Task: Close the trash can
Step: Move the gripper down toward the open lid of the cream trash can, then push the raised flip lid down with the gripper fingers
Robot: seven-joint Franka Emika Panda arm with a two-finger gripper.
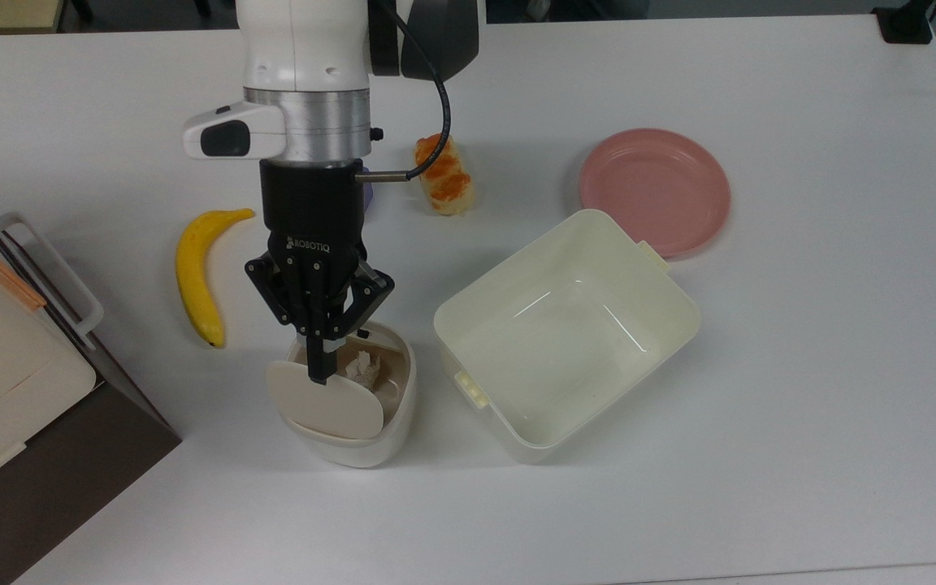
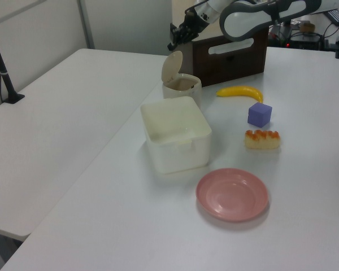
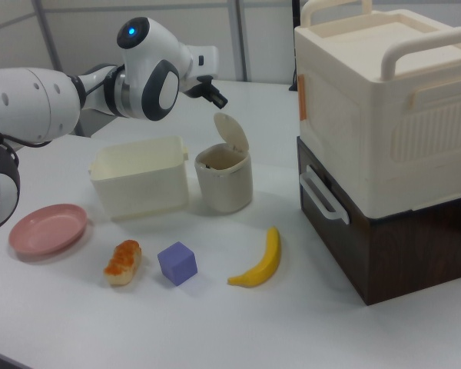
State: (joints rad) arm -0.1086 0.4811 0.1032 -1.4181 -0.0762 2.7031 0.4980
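White table, bin open, arm above the raised lid.

On the table (image 1: 801,390), the trash can (image 1: 370,439) stands between the banana (image 1: 196,276) and the big cream tub (image 1: 565,333), just beside the tub, with its lid (image 1: 330,402) tipped up on the hinge and a crumpled scrap showing inside. The arm reaches in from the top view's upper edge, wrist pointing down, and the gripper (image 1: 320,370) hangs over the lid's free edge with its fingers pressed together into one narrow tip. The right view shows the gripper (image 3: 215,98) a little above the lid's top and apart from it. My worry is a push at the wrong angle: the light can could skid or tip toward the tub instead of the lid folding, or the tip could slide off the curved lid.
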